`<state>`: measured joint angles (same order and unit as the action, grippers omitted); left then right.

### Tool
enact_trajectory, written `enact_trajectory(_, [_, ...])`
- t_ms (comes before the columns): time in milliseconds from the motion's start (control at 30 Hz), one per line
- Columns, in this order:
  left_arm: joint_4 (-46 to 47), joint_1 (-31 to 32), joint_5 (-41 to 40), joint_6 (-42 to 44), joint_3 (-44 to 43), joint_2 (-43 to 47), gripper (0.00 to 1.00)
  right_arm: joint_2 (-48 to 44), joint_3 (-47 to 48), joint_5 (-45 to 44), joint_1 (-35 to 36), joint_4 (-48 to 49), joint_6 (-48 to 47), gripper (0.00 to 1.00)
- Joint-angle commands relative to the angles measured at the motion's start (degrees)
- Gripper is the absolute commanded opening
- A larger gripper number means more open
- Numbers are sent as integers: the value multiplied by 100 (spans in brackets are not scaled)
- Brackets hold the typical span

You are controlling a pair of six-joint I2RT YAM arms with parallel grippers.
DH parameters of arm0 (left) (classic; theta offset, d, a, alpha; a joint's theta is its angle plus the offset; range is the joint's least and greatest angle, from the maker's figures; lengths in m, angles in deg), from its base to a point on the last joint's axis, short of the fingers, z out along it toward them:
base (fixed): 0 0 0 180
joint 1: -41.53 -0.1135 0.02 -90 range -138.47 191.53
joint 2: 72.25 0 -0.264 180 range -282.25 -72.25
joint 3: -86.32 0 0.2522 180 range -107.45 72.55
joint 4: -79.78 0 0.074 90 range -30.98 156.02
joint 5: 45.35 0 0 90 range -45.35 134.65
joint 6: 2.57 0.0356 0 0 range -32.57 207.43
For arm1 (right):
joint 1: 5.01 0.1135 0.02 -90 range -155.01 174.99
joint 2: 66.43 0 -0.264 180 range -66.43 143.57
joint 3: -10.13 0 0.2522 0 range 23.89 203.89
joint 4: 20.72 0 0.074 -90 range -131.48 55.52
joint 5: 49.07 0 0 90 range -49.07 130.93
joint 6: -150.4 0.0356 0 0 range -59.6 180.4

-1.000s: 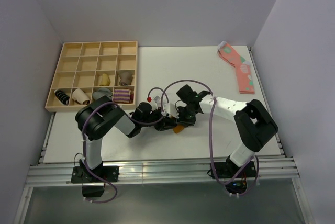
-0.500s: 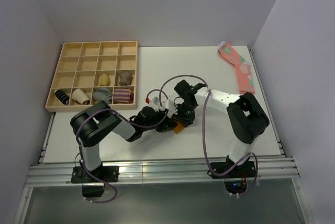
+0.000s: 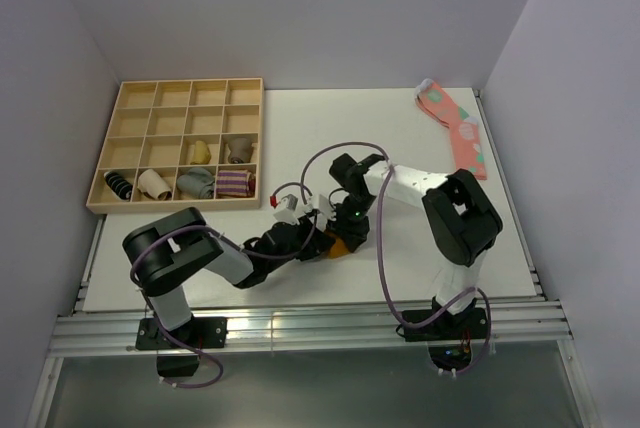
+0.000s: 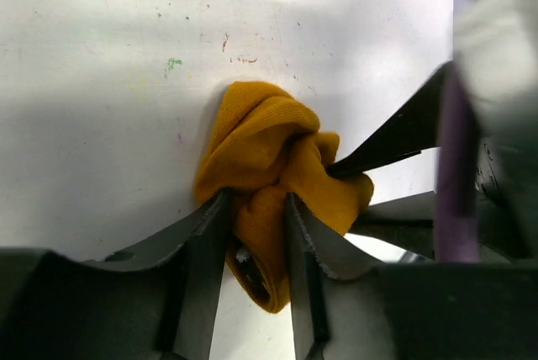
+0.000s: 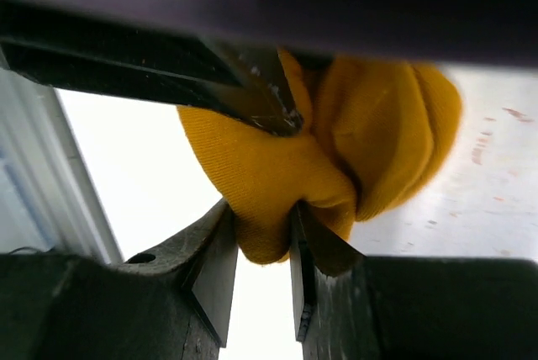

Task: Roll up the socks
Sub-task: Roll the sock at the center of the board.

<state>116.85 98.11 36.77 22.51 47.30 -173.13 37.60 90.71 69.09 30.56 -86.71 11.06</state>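
On the white table (image 3: 400,138), near its middle, the mustard sock (image 4: 261,150) is lying bunched. The left gripper (image 4: 254,219) is pinching one fold and the right gripper (image 5: 262,238) another. Rolling looks about midway; next, I judge, the bundle needs tucking tight without slipping. No writing is showing.

The left arm's big elbow joint (image 3: 160,253) has sunk lower and swung away from the sock (image 3: 340,246), out to its left and nearer the desk's (image 3: 420,268) front edge; that arm now lies long and low toward the sock; its wrist housing with the red dot (image 3: 275,203) has slid leftward as well; the right arm's elbow (image 3: 458,210) has drawn in closer to the sock, folding that arm tighter; the right claw (image 5: 262,227) has stayed nearly in place above it.
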Motion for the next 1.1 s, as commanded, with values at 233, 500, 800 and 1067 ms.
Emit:
enact_trajectory(233, [-452,521,-1418,946,722,481,44,697,418,277,-77,-1166,355,11])
enact_trajectory(500, [-73,741,-1796,1289,1093,789,46,1058,840,277,-165,-1518,267,11])
enact_trajectory(800, [498,802,-1954,1421,1453,1026,51,1243,867,225,-323,-1545,276,11])
enact_trajectory(1067, [1060,855,-1805,1676,1620,1053,49,1400,937,242,-349,-1720,162,11])
